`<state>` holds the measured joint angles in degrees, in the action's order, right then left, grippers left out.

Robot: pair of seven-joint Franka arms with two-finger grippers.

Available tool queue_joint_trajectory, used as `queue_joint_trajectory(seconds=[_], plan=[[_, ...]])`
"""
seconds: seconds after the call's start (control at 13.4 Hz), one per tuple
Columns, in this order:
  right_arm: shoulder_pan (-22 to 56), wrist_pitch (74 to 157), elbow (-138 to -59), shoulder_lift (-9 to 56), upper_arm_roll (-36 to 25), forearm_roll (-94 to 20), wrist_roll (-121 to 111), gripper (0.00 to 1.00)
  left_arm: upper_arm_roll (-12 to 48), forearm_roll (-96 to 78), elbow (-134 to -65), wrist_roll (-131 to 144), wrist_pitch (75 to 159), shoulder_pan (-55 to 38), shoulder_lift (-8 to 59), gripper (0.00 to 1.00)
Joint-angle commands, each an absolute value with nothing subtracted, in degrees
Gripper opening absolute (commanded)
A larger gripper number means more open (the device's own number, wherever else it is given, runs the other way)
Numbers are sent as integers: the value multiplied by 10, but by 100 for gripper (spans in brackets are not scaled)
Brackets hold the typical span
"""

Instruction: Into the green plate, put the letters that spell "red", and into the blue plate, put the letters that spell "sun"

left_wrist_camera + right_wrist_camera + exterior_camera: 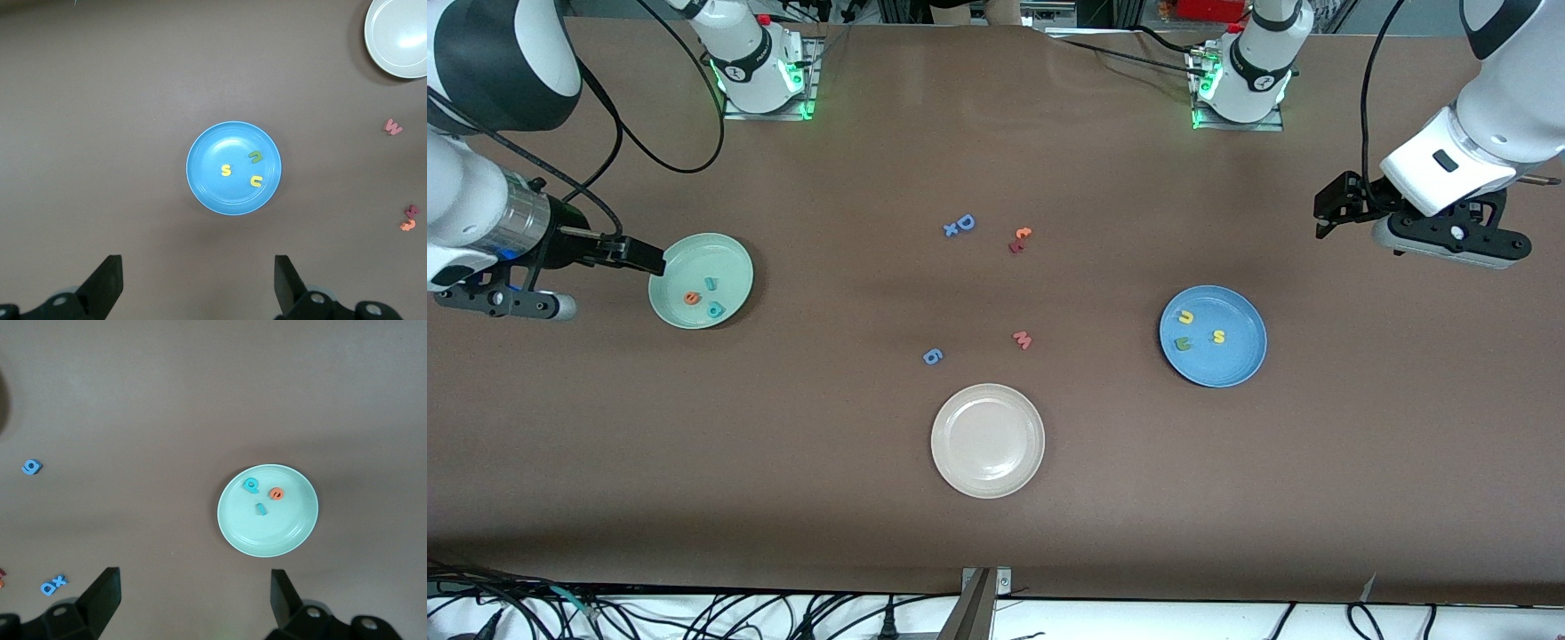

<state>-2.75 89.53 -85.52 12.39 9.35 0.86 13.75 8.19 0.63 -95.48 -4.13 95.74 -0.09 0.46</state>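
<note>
The green plate (729, 258) lies toward the right arm's end of the table. In it are an orange "e" (691, 298), a teal "d" (715, 310) and a thin teal "r" (710, 284). The blue plate (1240, 356) lies toward the left arm's end and holds a yellow "s" (1218, 336), a yellow "n" (1185, 317) and a green "u" (1183, 343). My right gripper (649, 256) hangs open and empty just off the green plate's rim (267, 537). My left gripper (1323, 213) hangs open and empty over bare table beside the blue plate (213, 193).
A cream-white plate (987, 440) sits mid-table, nearest the front camera. Loose letters lie between the plates: a blue "D" with "x" (960, 225), a red-orange pair (1020, 240), a pink "w" (1023, 340) and a blue "6" (933, 356).
</note>
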Motion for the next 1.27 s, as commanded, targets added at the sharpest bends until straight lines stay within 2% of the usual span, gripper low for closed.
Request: queue_joint_trajectory(seconds=[0.0,1.19], plan=[[-25,899,-861,116,92,16,146,99,81,-5,-939,-54,949,3,11,100],[-25,917,-872,113,92,11,145,99,82,-5,-939,-54,949,3,11,100]])
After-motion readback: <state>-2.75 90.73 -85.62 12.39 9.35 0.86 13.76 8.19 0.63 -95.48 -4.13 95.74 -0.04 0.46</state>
